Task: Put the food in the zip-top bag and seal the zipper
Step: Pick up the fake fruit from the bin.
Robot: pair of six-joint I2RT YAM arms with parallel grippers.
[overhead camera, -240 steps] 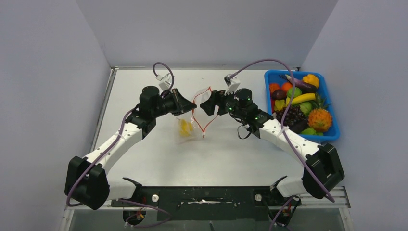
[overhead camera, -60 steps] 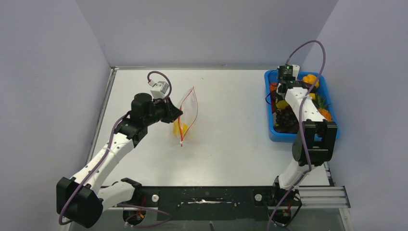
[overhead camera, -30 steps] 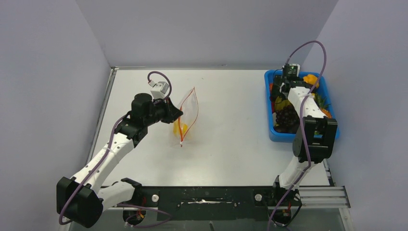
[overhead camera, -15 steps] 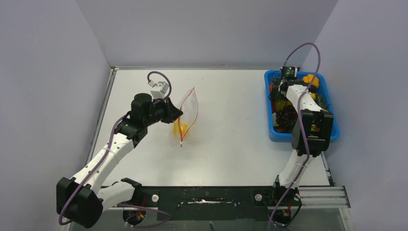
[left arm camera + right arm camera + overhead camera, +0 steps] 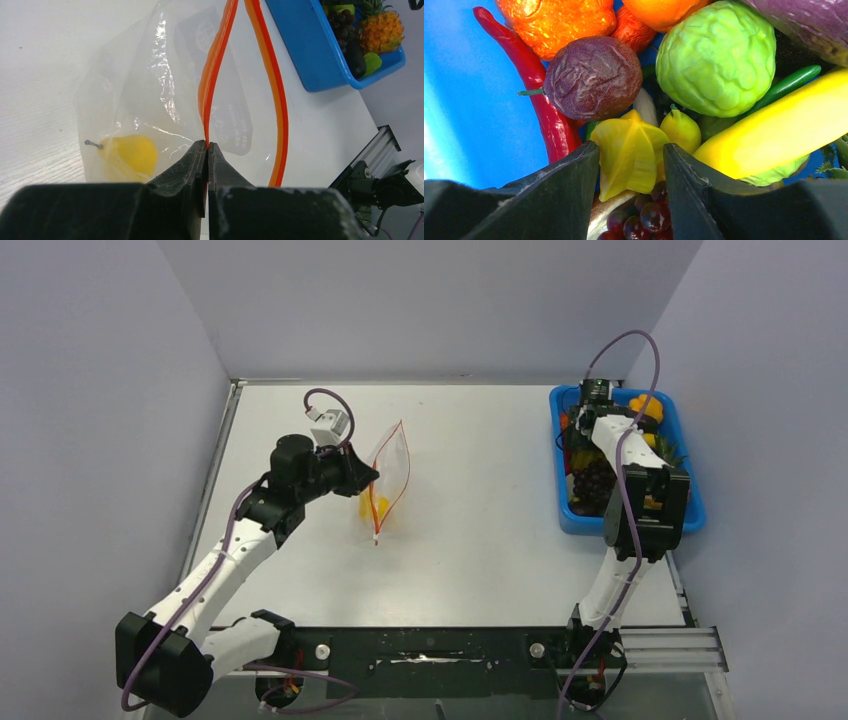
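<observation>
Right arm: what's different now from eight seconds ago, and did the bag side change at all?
The right end effector left the zip-top bag's mouth and swung right to the blue bin, where it now hangs open over a yellow starfruit. The bag, freed on that side, shifted slightly left. Unchanged: the left end effector stays shut on the red zipper, mouth open, one yellow fruit inside.

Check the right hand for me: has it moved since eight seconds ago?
Yes. The right hand has swung from beside the zip-top bag at mid-table rightward to over the blue bin at the far right.
</observation>
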